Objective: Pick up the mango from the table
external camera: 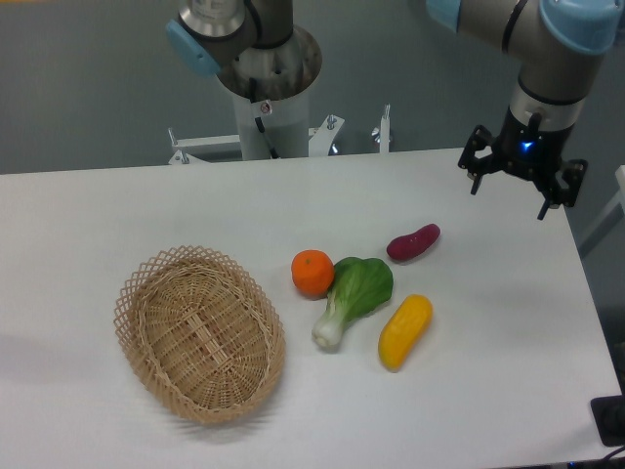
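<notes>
One arm works this table (pixel 146 205), and its gripper (pixel 516 178) hangs above the far right corner with its fingers spread wide and nothing between them. It is released, well clear of the surface and of every item below.

Taking the bok choy (pixel 354 296) as the landmark, the mango (pixel 404 330) lies just to its right and slightly nearer the camera, close beside the leaves but, as far as can be seen, not touching them. It rests flat on the table. Its long axis runs on a diagonal, from the near-left end, which shades to orange, up to the far-right end, which is plain yellow. The orange (pixel 312 272) sits against the bok choy's left side, and the sweet potato (pixel 413 242) lies behind and to the right of the bok choy, apart from the mango. A wicker basket (pixel 200 332) stands well to the left of the bok choy.

The relation that matters: the mango lies toward the camera and to the left of the gripper, well apart from it, with the sweet potato roughly between the two. The approach has not yet begun in earnest. To grasp the fruit, I judge the gripper needs to travel forward and leftward, come down over the middle of the mango, and turn so that its fingers close across the short width, not along the diagonal length. The smooth skin may slip, and the leaves on the left leave that finger little room.
</notes>
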You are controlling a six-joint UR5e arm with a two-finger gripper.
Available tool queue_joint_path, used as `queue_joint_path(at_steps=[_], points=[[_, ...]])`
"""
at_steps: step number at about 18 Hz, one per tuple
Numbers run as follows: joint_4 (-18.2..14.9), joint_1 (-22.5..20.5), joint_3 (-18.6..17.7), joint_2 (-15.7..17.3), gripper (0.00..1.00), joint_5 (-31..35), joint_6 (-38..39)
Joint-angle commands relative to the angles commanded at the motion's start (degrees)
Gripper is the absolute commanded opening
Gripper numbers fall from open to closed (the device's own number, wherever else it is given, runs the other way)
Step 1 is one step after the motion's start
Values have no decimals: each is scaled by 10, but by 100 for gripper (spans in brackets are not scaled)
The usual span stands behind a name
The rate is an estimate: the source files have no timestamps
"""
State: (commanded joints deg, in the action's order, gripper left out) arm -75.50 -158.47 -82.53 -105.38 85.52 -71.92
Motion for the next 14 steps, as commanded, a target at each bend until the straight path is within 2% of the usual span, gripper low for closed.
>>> queue_joint_path(at_steps=[2,5,9,12,14], points=[[10,11,-3,-11,100,1,54],[33,33,-6,-24,100,-3,94],[48,57,-11,-57,100,-4,169],[84,69,-18,-78,100,-4,196],[131,72,-35,-89,100,-4,204]])
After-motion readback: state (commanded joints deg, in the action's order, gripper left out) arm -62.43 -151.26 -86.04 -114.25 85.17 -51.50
